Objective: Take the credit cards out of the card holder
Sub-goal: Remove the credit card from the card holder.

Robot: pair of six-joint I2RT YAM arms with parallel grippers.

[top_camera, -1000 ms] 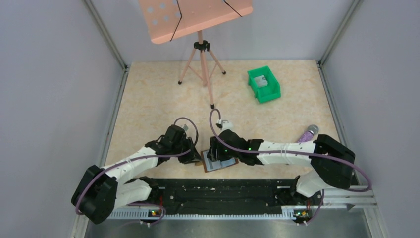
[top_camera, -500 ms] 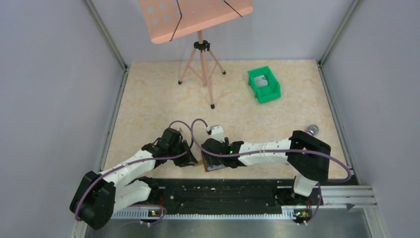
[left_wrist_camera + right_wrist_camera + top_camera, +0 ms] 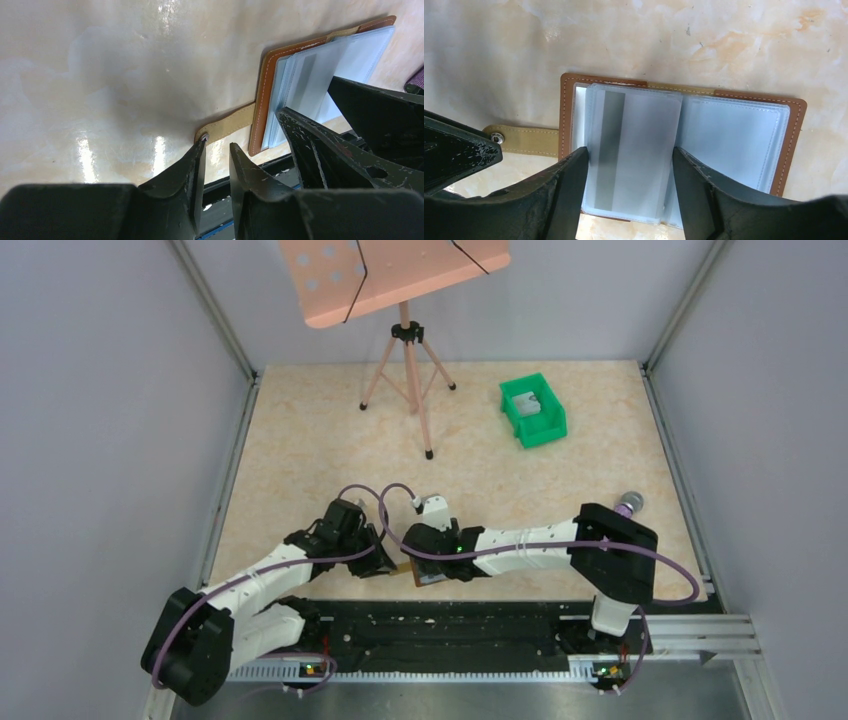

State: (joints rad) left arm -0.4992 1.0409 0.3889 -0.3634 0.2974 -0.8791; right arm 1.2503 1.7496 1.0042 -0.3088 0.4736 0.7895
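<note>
The card holder point(image 3: 565, 115) lies open on the table near the front edge, brown cover down, its tan tab point(image 3: 524, 140) sticking out to the side. A credit card point(image 3: 639, 115) with a grey stripe sits in the clear sleeve of one half. My right gripper point(image 3: 629, 151) is open, one finger on each side of that sleeve. My left gripper point(image 3: 217, 145) stands with a narrow gap and nothing in it; one fingertip point(image 3: 200, 150) rests by the snap of the tab point(image 3: 230, 125). In the top view both grippers point(image 3: 385, 560) point(image 3: 428, 558) cover most of the holder point(image 3: 432, 578).
A green bin point(image 3: 549, 428) with a pale grey piece inside stands at the back right. A pink music stand point(image 3: 405, 350) on a tripod is at the back centre. A purple object point(image 3: 625, 505) lies by the right arm. The black rail point(image 3: 450, 625) runs just in front of the holder.
My right gripper has turned and moved down over the holder. My left gripper has shifted slightly toward the front.
</note>
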